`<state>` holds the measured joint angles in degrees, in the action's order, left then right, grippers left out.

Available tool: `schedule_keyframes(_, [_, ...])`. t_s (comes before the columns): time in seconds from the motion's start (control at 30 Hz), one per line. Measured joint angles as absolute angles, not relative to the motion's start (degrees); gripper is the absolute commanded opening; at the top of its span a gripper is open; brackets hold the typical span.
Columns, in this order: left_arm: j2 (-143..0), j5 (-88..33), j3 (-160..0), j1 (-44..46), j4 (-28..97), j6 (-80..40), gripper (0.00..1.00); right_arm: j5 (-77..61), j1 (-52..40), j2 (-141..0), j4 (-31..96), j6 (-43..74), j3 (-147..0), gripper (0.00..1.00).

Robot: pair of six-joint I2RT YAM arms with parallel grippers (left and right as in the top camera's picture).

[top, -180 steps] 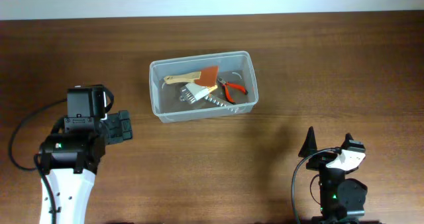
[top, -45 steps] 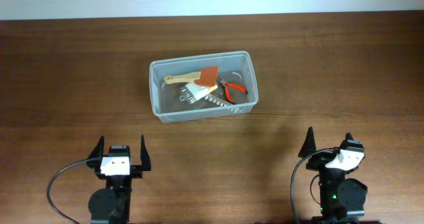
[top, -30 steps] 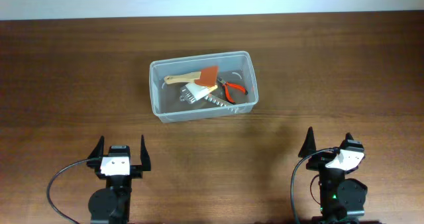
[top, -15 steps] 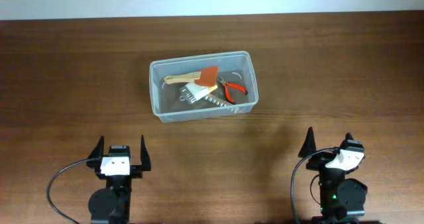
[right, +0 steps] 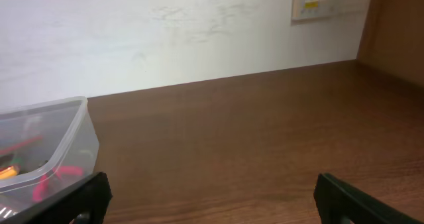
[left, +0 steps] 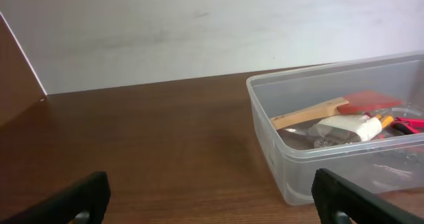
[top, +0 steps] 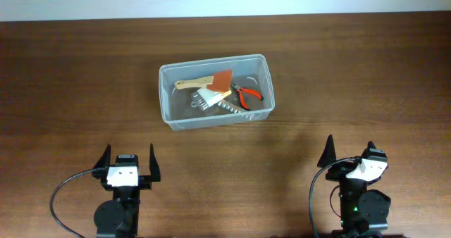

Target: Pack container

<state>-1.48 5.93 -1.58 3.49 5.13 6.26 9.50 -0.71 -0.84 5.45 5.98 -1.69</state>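
Both arms sit tucked at the near edge of the table (top: 352, 69), the left gripper (top: 128, 153) and right gripper (top: 349, 146) each spread wide with nothing between the jaws, which looks to me like a parked pose. The container (top: 211, 61) stands well apart from both, toward the far middle. A wooden-handled orange scraper (top: 223, 79) and red-handled pliers (top: 248, 94) lie inside it, so the packing seems finished.
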Motion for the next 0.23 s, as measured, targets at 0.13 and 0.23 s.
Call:
schedule_keyframes(0.13, [-1.48,5.93,-1.58,3.49,5.1,6.26,0.99,9.5,-0.71,-0.84,5.48,5.96,-1.69,0.99])
schedule_keyframes(0.23, [-1.48,5.93,-1.58,3.49,5.13,6.26,0.99,9.5,-0.71,-0.84,5.45,5.98,-1.69,0.99])
